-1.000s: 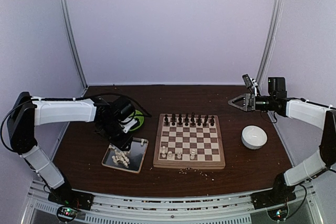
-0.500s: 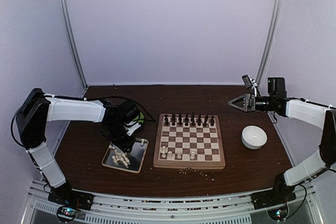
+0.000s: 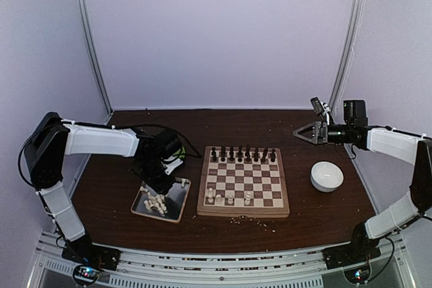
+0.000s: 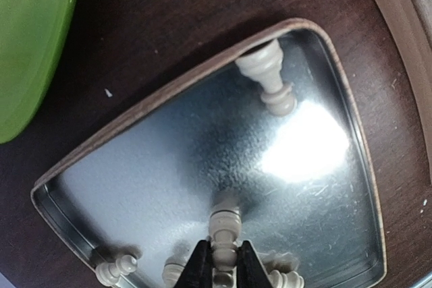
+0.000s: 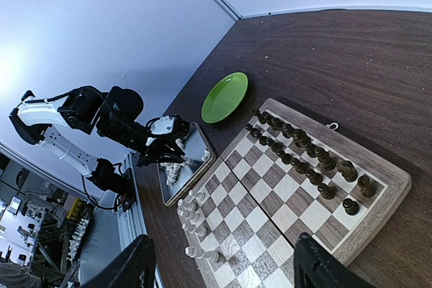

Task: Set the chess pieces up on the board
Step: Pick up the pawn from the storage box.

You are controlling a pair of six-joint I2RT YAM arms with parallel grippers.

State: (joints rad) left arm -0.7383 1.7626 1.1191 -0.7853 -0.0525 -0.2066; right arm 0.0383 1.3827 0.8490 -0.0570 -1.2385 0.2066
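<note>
Left gripper point(image 4: 219, 269) is closed narrowly on a cream-white chess piece point(image 4: 225, 228) inside the metal tray point(image 4: 155, 173), which lies just left of the board point(image 3: 244, 183). Right gripper point(image 3: 305, 133) is spread wide, in the air beyond the board's far right corner. Dark pieces point(image 3: 243, 154) line the board's far edge; other cream-white pieces point(image 3: 156, 203) lie in the tray.

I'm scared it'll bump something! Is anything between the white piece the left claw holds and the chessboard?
Nothing visible is in the way. The left gripper pinches a white piece inside the tray, and the board sits right beside it with only bare table between. The piece just needs lifting over the tray's low rim.
</note>
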